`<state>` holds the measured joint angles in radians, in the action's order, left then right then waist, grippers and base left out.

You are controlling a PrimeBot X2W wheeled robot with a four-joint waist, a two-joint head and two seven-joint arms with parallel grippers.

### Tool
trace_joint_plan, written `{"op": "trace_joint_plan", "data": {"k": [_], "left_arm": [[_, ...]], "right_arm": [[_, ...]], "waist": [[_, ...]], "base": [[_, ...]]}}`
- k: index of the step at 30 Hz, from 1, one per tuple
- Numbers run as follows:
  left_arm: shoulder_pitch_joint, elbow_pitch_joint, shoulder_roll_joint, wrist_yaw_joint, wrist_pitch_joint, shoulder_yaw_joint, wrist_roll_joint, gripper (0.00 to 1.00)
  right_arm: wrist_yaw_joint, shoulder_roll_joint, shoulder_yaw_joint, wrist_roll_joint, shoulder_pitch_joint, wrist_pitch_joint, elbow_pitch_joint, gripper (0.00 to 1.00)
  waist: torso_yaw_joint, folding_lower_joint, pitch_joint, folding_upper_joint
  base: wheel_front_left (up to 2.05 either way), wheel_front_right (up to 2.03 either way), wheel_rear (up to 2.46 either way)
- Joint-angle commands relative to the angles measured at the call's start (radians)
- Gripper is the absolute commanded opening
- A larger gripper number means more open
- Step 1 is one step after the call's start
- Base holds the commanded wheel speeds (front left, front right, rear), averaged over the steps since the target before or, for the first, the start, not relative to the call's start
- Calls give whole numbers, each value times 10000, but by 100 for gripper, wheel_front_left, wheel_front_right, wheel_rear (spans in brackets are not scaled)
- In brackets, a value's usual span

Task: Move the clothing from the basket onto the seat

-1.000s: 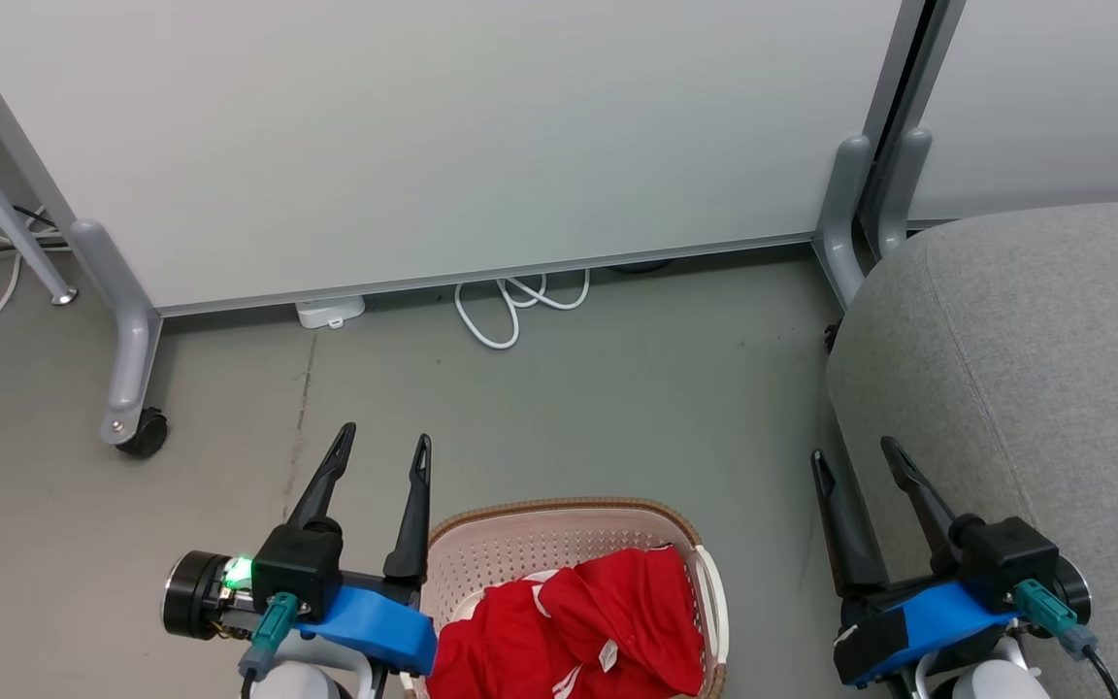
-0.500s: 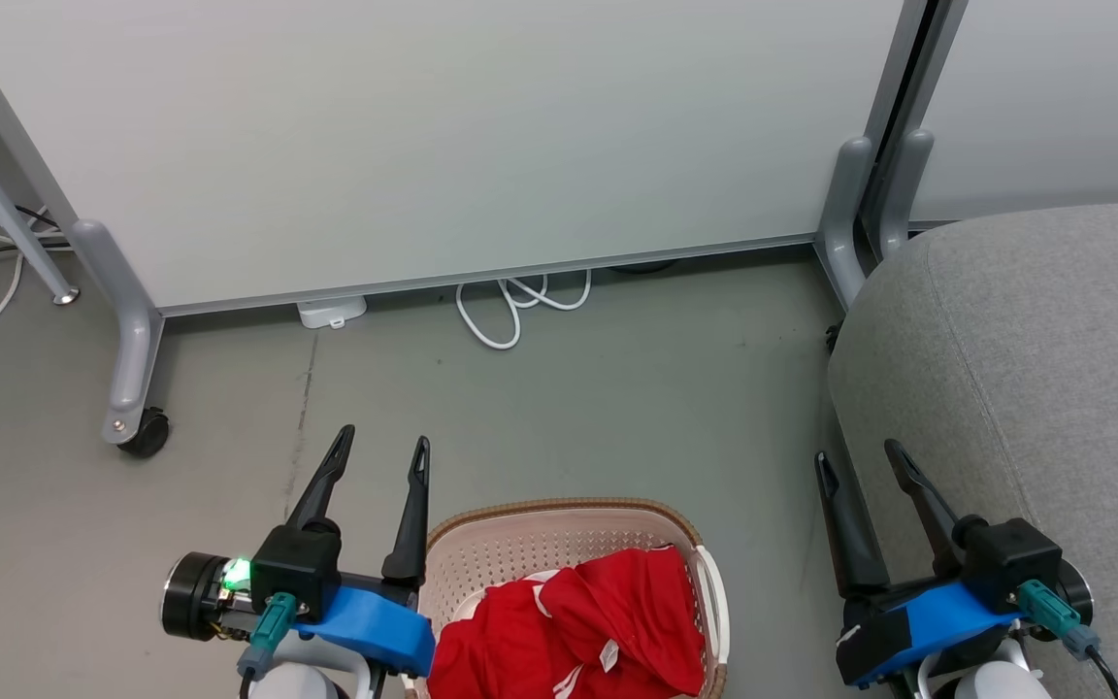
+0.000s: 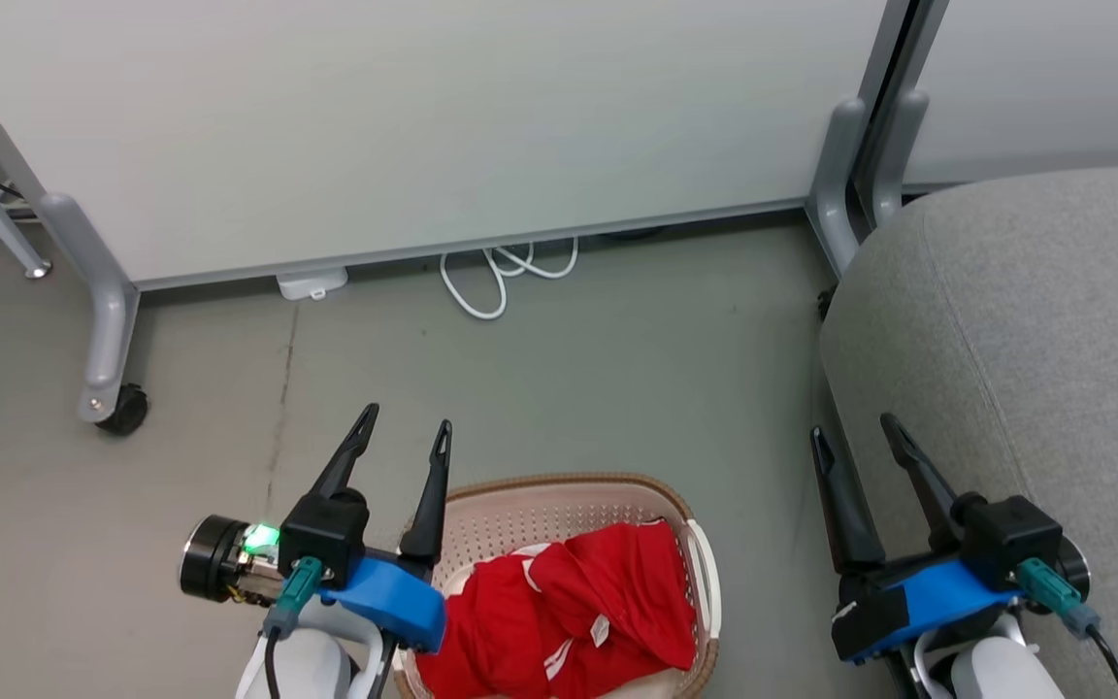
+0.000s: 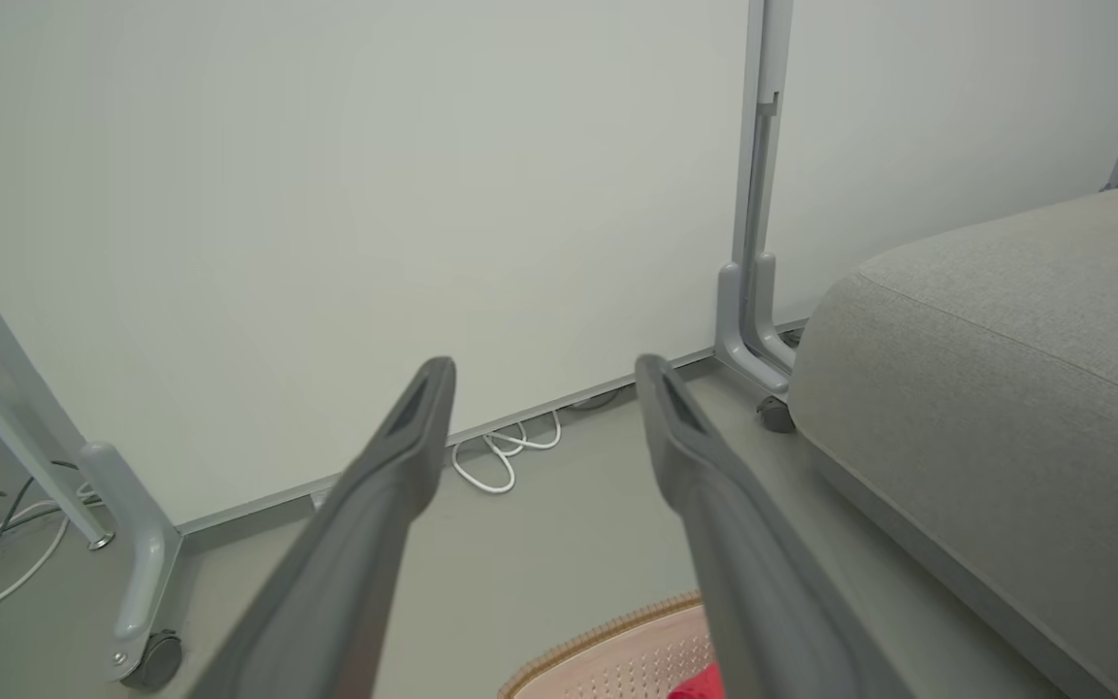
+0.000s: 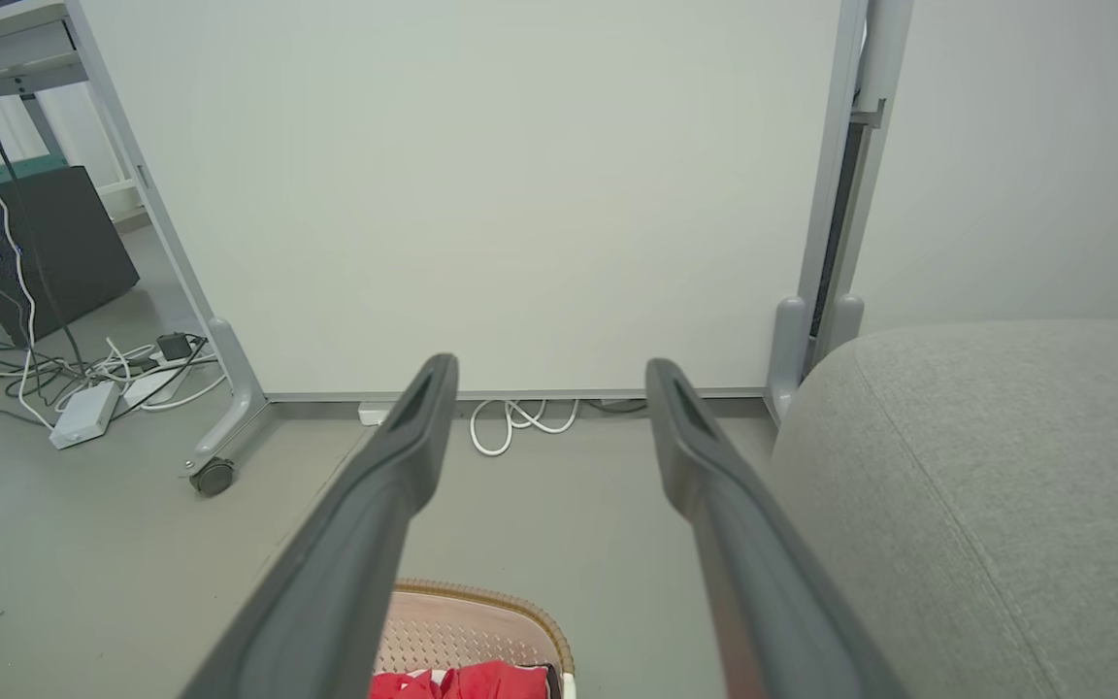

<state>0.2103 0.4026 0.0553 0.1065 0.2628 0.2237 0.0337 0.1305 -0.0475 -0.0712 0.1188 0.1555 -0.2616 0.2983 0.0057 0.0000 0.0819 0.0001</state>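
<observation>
Beside the basket, left claw agape.

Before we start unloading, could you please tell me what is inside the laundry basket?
Crumpled red clothing with white trim lies in the laundry basket, leaving its far wall bare. Whatever lies beneath the clothing, including the basket floor, is covered.

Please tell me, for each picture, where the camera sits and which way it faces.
Head view: on the head, facing forward and down at the floor, the basket of clothing and the seat; the left gripper and right gripper show, both open.
Left wrist view: on the left wrist, looking along its two fingers toward the white panel.
Right wrist view: on the right wrist, looking along its own fingers toward that panel.
Shared: both wrist views show the cable loop, the seat and the basket's rim.
</observation>
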Motion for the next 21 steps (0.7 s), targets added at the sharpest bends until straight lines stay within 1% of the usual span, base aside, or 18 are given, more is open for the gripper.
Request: {"op": "trace_joint_plan", "data": {"k": [1,5,9,17,21], "left_arm": [[266,83,55,29,31,19,-54,100],[825,641,233,112,30,204,-142,100],[1510,1213,421,177,31,587,-297,100],[2997,2486,930,256,30,1720,-594,100],[3754,3304,1157,227,31,2587,-622,100]], "right_arm": [[4,-54,-12,99,167,-52,-64,100],[4,-51,-63,103,525,-51,-152,100],[4,-51,-30,111,940,-48,-285,100],[4,-49,79,155,1742,-46,-542,100],[4,-48,15,195,2177,-46,-701,100]], "waist": [[-110,0,253,-1],[-313,0,825,-1],[-490,0,1493,-1],[-795,0,2930,-1],[-961,0,3637,-1]], "base": [[0,0,0],[0,0,0],[0,0,0],[0,0,0],[0,0,0]]}}
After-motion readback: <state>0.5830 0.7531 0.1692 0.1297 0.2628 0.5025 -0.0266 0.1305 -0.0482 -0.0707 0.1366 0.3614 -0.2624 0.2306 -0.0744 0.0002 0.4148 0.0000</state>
